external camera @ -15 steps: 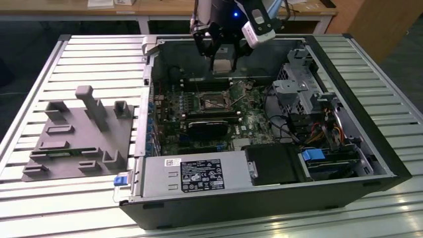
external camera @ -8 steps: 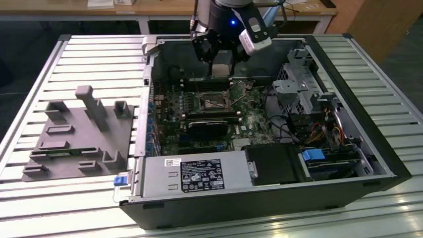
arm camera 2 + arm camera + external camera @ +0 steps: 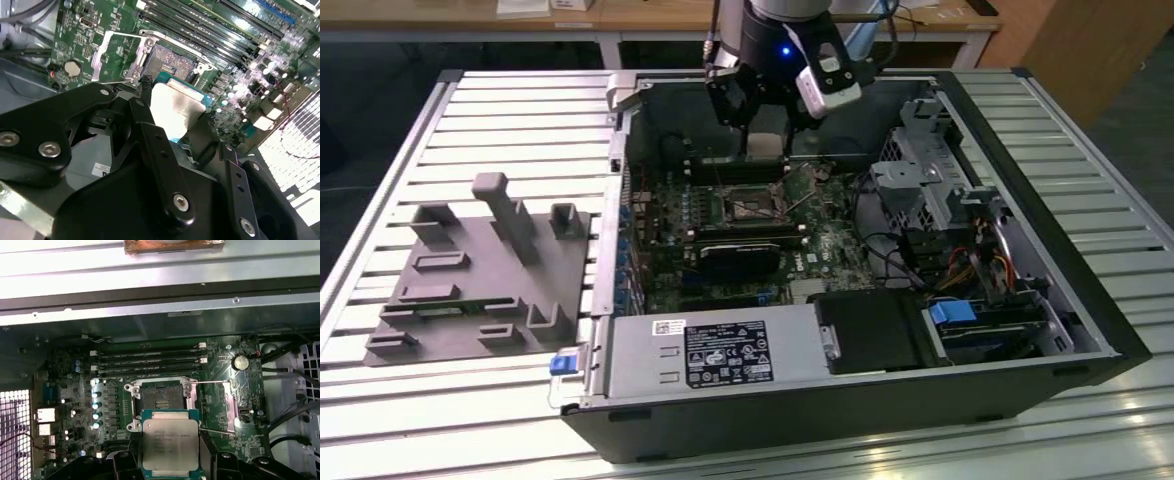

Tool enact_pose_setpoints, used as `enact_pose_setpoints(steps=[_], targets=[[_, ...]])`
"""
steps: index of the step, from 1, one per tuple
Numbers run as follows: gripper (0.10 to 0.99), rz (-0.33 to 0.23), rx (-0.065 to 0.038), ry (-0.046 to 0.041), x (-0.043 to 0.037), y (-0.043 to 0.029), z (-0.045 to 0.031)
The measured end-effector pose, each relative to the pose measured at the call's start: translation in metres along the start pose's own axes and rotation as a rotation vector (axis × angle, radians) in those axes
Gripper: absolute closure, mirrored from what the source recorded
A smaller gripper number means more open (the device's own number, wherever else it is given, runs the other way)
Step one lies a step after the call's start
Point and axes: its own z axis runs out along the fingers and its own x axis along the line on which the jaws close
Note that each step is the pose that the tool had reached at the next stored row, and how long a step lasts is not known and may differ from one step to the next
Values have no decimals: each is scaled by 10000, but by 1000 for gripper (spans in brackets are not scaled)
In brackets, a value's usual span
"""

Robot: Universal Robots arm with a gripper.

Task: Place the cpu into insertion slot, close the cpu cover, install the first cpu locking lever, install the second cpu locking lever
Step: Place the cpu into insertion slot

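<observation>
Status: gripper (image 3: pixel 767 140) hangs inside open PC case (image 3: pixel 1067 290), over the motherboard (image 3: pixel 75 385). Claw is clamped on the cpu (image 3: pixel 170 442); both wrist views show the fingers (image 3: pixel 150 135) pressing opposite edges, silvery top facing first wrist cam.

cpu is in the air, near the insertion slot (image 3: pixel 161 396) but not over its centre and not touching it. Slot is bare, dark centre exposed. cpu cover (image 3: pixel 230 407) is swung open, lying off to one side of the slot. Memory slots (image 3: pixel 150 360) sit just beyond the slot.

Risks (my judgement):
- Grip is on thin edges only → chip could slip or rotate in the claw; a skewed chip would land on the rim instead of seating.
- Any offset or tilt at touchdown → contacts in the slot could get crushed. Can't tell from these views whether chip orientation matches the slot keying; wrong way round = no seat.
- Fingers are bulky vs. slot → could clip the open cover or nearby board parts on descent.
- Open cover could drop shut if nudged.
</observation>
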Motion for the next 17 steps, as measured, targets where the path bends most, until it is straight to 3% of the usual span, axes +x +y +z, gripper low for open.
enact_pose_setpoints(steps=[17], targets=[[549,3102,-60,-277,-2,-11,118]])
